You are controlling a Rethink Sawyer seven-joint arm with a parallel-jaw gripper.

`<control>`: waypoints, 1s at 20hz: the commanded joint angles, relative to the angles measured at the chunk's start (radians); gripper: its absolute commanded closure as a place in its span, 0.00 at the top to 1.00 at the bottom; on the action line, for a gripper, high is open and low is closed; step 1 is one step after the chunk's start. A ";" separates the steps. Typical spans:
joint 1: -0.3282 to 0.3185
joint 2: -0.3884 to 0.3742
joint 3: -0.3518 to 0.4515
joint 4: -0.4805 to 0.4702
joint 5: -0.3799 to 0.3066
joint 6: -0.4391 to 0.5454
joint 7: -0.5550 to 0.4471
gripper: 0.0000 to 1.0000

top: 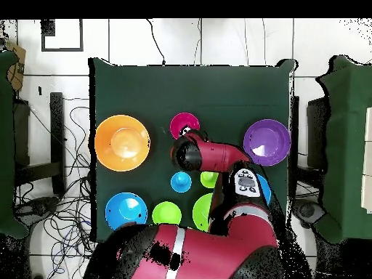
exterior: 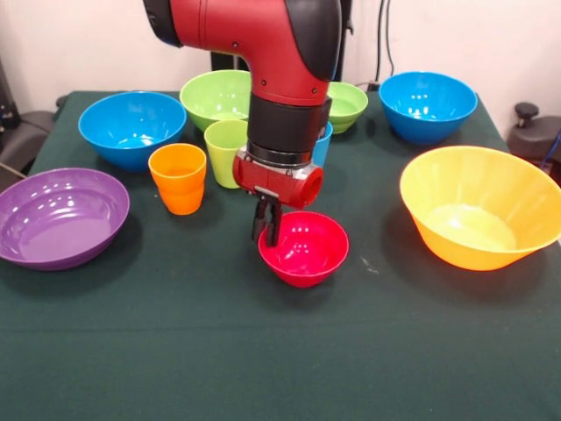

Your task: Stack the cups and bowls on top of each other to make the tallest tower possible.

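Small red bowl (exterior: pixel 304 248) sits nearest, mid-table, upright. Gripper (exterior: pixel 267 224) is down at its left rim, fingers apparently pinched on the wall; grasp not confirmed. Nothing stacked yet. Step: picking the bowl. Next: lift it clear, carry to the yellow-orange bowl (exterior: pixel 480 210) at one side.

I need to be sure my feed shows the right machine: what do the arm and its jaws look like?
The arm is glossy red with black joint bands. A ribbed black collar sits above a red wrist block that has round holes in it. The gripper is small, with dark, narrow jaws. From overhead, a grey panel with a little screen shows on one link, and a white stripe runs across the base link.
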 commanded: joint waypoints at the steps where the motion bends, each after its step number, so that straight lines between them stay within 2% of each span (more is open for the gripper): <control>1: -0.003 0.109 0.126 -0.064 -0.066 -0.046 0.000 0.00; 8: -0.009 0.070 0.131 -0.007 -0.057 0.091 -0.035 0.00; 17: -0.011 0.073 0.132 0.002 -0.054 0.100 -0.033 0.00; 18: -0.011 0.073 0.131 0.003 -0.055 0.102 -0.034 1.00; 20: -0.010 0.073 0.130 0.001 -0.054 0.107 -0.035 1.00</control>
